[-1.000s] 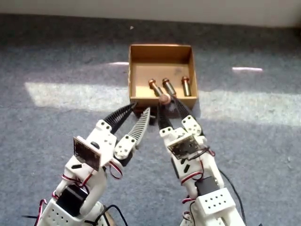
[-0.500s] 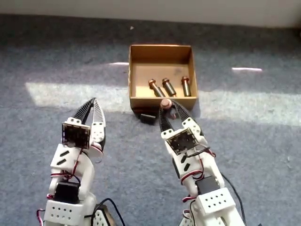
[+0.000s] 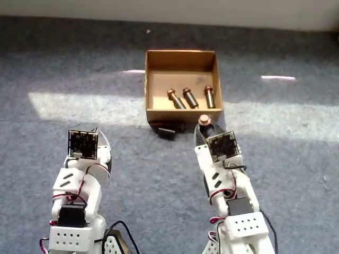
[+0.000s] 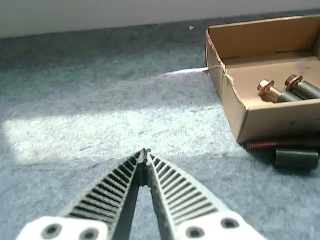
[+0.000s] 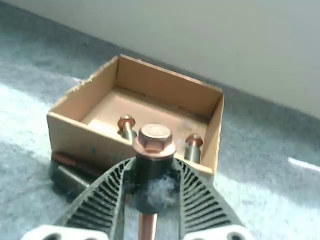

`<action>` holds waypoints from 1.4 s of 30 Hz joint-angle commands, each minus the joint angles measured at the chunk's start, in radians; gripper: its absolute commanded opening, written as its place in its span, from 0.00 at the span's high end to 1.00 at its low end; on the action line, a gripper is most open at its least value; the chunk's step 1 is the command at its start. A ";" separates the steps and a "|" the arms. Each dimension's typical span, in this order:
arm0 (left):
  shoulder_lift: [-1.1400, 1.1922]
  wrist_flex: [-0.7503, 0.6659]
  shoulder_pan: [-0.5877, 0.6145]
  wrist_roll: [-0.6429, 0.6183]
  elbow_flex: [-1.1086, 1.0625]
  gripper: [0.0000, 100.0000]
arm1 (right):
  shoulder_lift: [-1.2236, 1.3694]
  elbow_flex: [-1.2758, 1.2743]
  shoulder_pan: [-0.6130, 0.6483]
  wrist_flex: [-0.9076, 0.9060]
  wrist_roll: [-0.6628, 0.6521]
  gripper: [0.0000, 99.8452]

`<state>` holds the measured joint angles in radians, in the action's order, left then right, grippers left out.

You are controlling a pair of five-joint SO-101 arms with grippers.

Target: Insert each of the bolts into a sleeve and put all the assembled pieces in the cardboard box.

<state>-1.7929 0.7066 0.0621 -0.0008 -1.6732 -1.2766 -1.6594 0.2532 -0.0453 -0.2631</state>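
Looking down from the high view, the open brown cardboard box (image 3: 159, 114) sat at 12 o'clock on the grey carpet (image 3: 63, 159). Three copper-headed bolts in dark sleeves (image 3: 189, 97) lay side by side inside it, so I'd call three pieces done.

The right gripper (image 3: 205, 129) hovered just off the box's 5 o'clock corner. Its fingers were clamped on a fourth dark cylindrical sleeve (image 5: 150, 192) with a copper hex-head bolt (image 5: 154, 140) pushed through it, held upright and not yet in the box. That one looked ready to drop in.

Left to do, by the box's 6 o'clock wall: a loose dark sleeve (image 3: 167, 132) lay on the carpet. Beside it was, I think, a bare reddish threaded bolt (image 4: 264, 145), though it's hard to tell in that shadow.

The left gripper (image 4: 144, 159) rested around 8 o'clock, fingers pressed together on nothing. My guess at what remained: one drop, one more assembly, one more drop.
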 commanded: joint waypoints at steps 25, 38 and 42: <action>-0.012 0.640 0.013 0.017 -0.024 0.99 | 0.394 0.854 -0.062 -0.730 0.101 0.99; -0.012 0.640 0.013 0.017 -0.024 0.99 | 0.977 1.290 -0.061 -0.697 0.101 0.99; -0.012 0.640 0.013 0.017 -0.024 0.99 | 1.093 1.386 -0.061 -0.697 0.101 0.99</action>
<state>-1.7960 1.3418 0.0621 0.0054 -1.6763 -0.2117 -0.3890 0.2087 -0.7787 -0.1741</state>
